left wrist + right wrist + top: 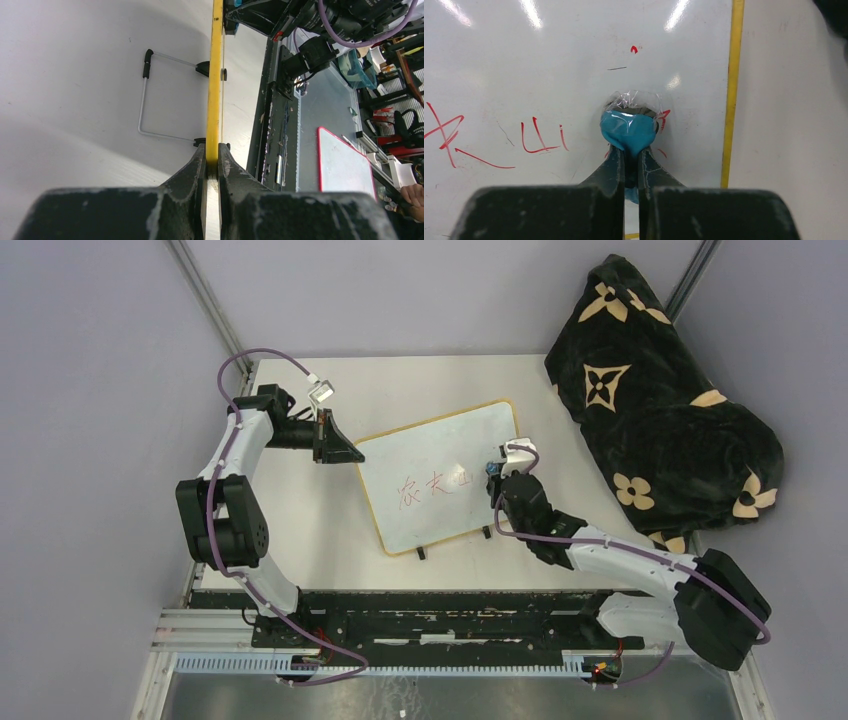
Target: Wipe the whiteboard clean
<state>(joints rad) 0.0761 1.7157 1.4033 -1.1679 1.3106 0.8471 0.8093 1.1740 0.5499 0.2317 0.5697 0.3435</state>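
The whiteboard stands propped up on the table, white with a yellow frame and red handwriting near its lower middle. My left gripper is shut on the board's left edge; the left wrist view shows the yellow frame clamped between the fingers. My right gripper is shut on the blue eraser, which is wrapped in clear film and pressed on the board near its right edge. Red marks show to the eraser's left and small red traces around it.
A black blanket with tan flower patterns is heaped at the table's right. The board's wire stand and black feet stick out at its near edge. The arms' rail runs along the near table edge.
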